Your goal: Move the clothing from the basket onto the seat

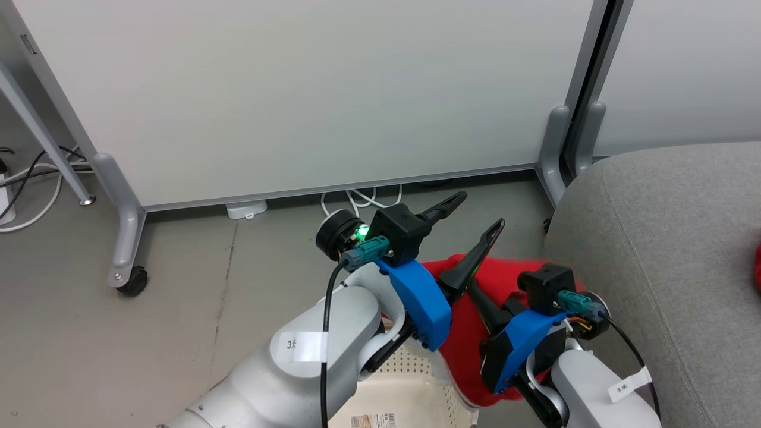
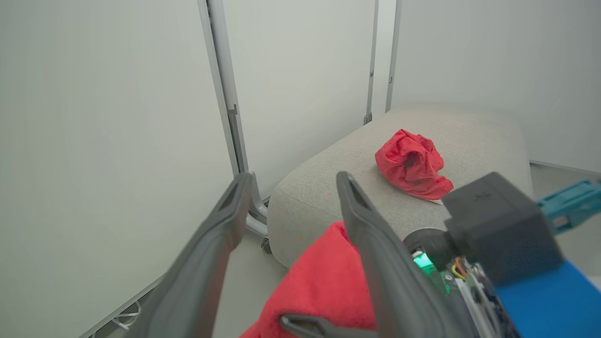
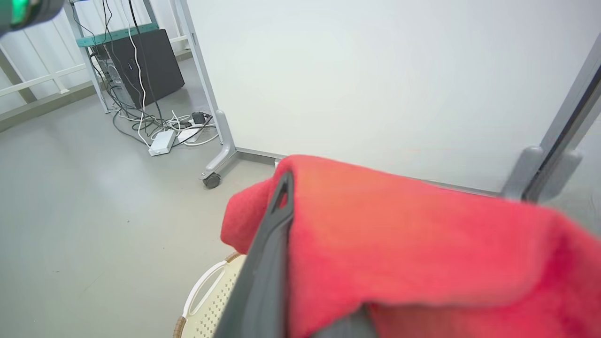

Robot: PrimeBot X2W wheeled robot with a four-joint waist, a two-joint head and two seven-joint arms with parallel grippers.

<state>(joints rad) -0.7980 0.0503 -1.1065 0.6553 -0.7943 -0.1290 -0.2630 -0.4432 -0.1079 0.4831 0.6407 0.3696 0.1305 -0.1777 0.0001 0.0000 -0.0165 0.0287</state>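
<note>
Now the right pincer (image 1: 483,306) is clenched on a red garment (image 1: 464,348) above the basket (image 1: 410,386); the left pincer (image 1: 475,223) stands released beside it. A second garment (image 2: 411,164) lies on the seat (image 1: 654,238). The next move likely calls for swinging right over the seat and letting go.

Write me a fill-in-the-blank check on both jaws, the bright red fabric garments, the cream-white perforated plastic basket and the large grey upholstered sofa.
1. The left jaws stand ____, gripping nothing.
2. The right jaws are ____ on a bright red fabric garment.
3. On the large grey upholstered sofa lies ____ crumpled red garment.
4. The cream-white perforated plastic basket sits ____ the gripped garment.

Missing words: open; shut; one; below.
</note>
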